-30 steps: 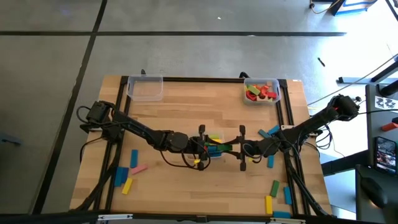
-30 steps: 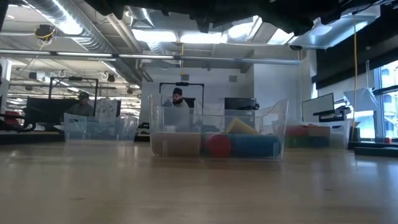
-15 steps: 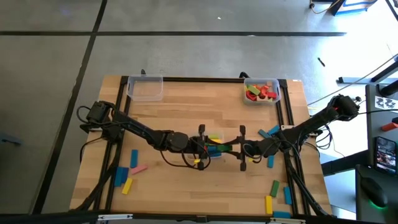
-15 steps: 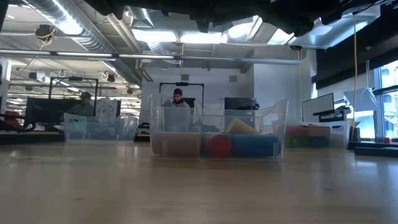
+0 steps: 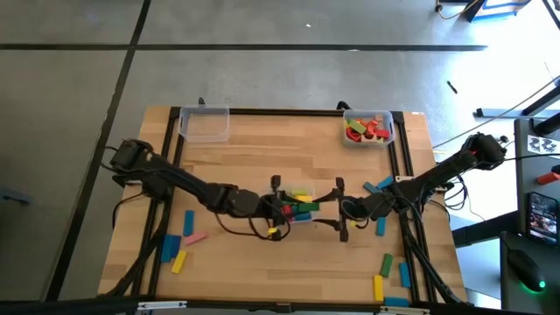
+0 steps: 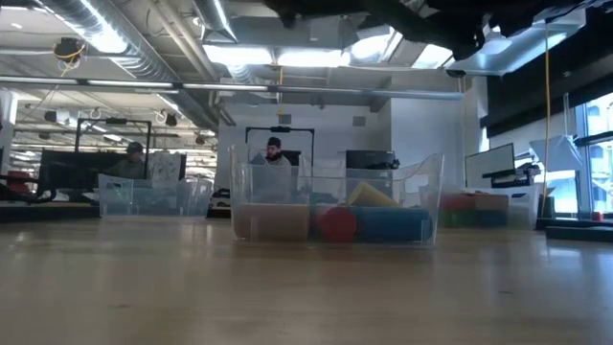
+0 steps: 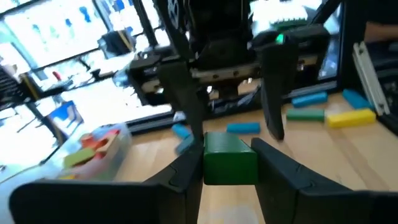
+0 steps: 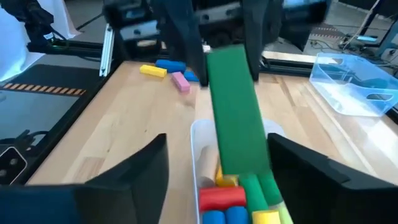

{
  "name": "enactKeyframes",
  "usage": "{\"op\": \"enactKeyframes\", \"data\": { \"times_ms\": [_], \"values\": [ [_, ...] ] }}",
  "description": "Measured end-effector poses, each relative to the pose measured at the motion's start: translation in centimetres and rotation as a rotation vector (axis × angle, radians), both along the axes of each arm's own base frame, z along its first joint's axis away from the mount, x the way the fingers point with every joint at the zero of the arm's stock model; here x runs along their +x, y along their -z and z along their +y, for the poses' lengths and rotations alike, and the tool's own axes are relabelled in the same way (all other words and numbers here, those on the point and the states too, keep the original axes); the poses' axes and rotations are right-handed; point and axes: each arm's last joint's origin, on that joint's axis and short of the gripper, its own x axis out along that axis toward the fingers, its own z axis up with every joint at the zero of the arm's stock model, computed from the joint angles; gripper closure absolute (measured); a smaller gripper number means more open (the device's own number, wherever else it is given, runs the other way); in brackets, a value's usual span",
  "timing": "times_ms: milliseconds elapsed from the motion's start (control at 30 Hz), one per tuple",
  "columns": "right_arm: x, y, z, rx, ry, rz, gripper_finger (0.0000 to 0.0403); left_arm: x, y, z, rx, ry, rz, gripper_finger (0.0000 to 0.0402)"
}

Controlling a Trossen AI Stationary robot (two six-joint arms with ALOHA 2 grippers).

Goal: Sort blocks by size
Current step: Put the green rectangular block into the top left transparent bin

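1. Above the middle bin (image 5: 300, 206) at bench (image 5: 262, 149) centre: left tool (image 7: 229, 163) clamped on one end of a long green block (image 8: 236, 121); right tool (image 8: 211, 171) spread wide beside the bin, holding nothing.
2. Risk: gripped only at its end, the bar could swing or slip and land outside the bin.
3. Block: glossy green, rectangular, flat-faced; red, yellow, blue pieces lie in the bin beneath it.

Clear bin (image 6: 335, 206) holding blocks (image 6: 337, 223)
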Motion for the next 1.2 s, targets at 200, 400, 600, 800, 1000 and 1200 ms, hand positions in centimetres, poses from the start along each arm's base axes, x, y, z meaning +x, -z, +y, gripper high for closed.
{"op": "enactKeyframes", "data": {
  "times_ms": [200, 400, 600, 800, 1000, 1200],
  "values": [
    [0.0, 0.2, 0.0, -0.009, 0.006, 0.013, 0.0120, -3.2, -2.3, 0.3, 0.006, -0.149, 0.109, 0.0287],
    [0.0, 0.2, 0.0, -0.011, 0.007, 0.017, 0.0118, -6.9, -3.4, 2.5, 0.007, -0.402, 0.247, 0.0284],
    [0.0, 0.3, 0.0, -0.014, 0.008, 0.023, 0.0118, -10.4, -3.3, 6.5, 0.021, -0.770, 0.330, 0.0282],
    [0.1, 0.5, -0.1, -0.028, 0.043, 0.026, 0.0118, -12.3, -2.2, 11.4, -0.046, -1.055, 0.433, 0.0282],
    [0.1, 0.5, -0.2, -0.037, 0.059, 0.032, 0.0118, -13.2, -1.0, 16.1, -0.114, -1.208, 0.522, 0.0281],
    [0.1, 0.6, -0.1, -0.012, 0.045, 0.036, 0.0118, -14.9, 0.9, 20.0, -0.208, -1.351, 0.561, 0.0281]
  ]
}}
